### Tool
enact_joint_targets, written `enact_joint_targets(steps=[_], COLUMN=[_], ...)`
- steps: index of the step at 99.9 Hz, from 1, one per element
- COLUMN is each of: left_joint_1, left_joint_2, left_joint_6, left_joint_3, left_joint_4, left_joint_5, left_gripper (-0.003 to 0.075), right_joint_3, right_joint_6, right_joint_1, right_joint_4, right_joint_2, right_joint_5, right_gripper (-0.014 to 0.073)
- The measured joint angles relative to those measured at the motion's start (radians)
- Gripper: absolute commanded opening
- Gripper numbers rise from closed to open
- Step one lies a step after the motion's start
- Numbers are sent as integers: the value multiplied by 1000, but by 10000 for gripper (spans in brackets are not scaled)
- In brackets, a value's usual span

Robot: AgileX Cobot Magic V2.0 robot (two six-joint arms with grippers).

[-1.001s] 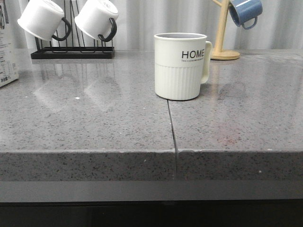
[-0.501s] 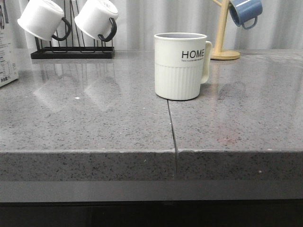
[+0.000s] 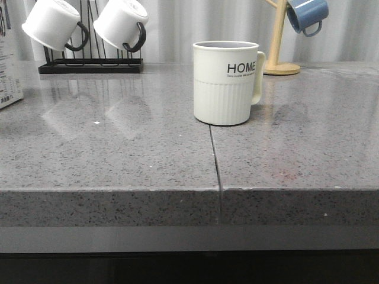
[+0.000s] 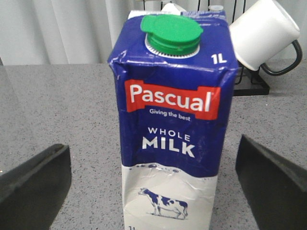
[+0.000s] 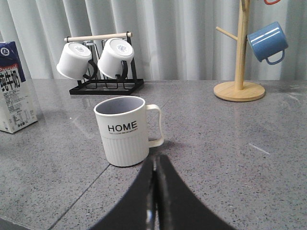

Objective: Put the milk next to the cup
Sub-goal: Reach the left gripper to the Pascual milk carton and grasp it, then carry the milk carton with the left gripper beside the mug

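With the milk (image 4: 173, 120) upright at the counter's (image 3: 118, 154) far-left edge between the released left hand's (image 4: 153, 187) fingers, these should be centred and clenched squarely; the right hand (image 5: 156, 191) is clenched empty.

No change seen in the front view at the counter's left edge. Concerns the milk carton (image 3: 10, 65), cut off there by the frame. Sits at the same height in the frame as a second ago, with the lower edge still on its former line on the grey stone. Shows the same print near the top as before. Reaches just as far in from the left edge as before. Reads as no shift or turn of the carton; neither lifted clear of the counter nor nudged.
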Motion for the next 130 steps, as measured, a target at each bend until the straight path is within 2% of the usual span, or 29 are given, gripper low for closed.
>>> enact_joint_targets(steps=[45,60,72,80,94,111,130], left_joint_1=[0,0,0,0,0,0,-20], left_joint_2=[177,225,246,250,254,254,237], left_joint_6=[-1,-1,-1,-1,-1,-1,-1], left_joint_3=[-124,-150,-154,-154,-154,-154,-154], left_joint_4=[-10,-12,-12,-14,-14,-14,-17], left_joint_5=[-1,-43,-91,-103,-109,-109,-90], left_gripper=[671,666,575,459,307,228,223], right_joint_3=[0,0,0,0,0,0,0], right_joint_6=[0,0,0,0,0,0,0], right_joint_1=[0,0,0,0,0,0,0], right_joint_4=[0,0,0,0,0,0,0], right_joint_2=[0,0,0,0,0,0,0], right_joint_5=[0,0,0,0,0,0,2], right_gripper=[-66,-66,-66,-66,-66,-66,-66])
